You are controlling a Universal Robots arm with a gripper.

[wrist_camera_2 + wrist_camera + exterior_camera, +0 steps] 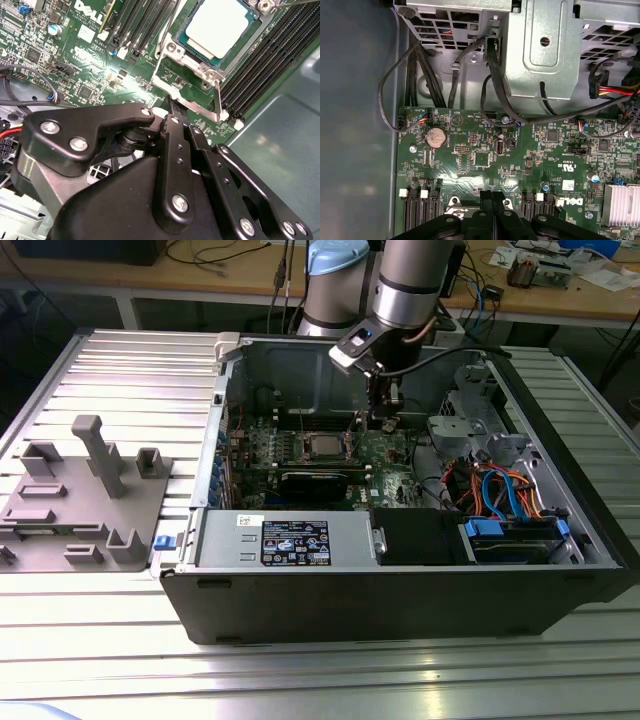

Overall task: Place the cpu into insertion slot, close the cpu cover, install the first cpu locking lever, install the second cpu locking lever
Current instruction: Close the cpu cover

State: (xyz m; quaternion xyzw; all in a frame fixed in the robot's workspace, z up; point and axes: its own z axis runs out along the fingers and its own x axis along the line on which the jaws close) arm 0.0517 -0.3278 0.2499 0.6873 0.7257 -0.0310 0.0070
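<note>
Looks like cover-closing stage. Seeing cpu (220, 25) seated in insertion slot (298, 448) mid motherboard (485, 155), inside open computer case (400, 600) on desk (100, 660); cpu cover (195, 62) still open beside it. Holding pincer (173, 111) together, tips at free edge of cpu cover (197, 107), just beside slot. Can't tell if cover pinched or only touched. To do it well: keep tips square on cover, push steadily, avoid memory slots (260, 65) and board parts.
</note>
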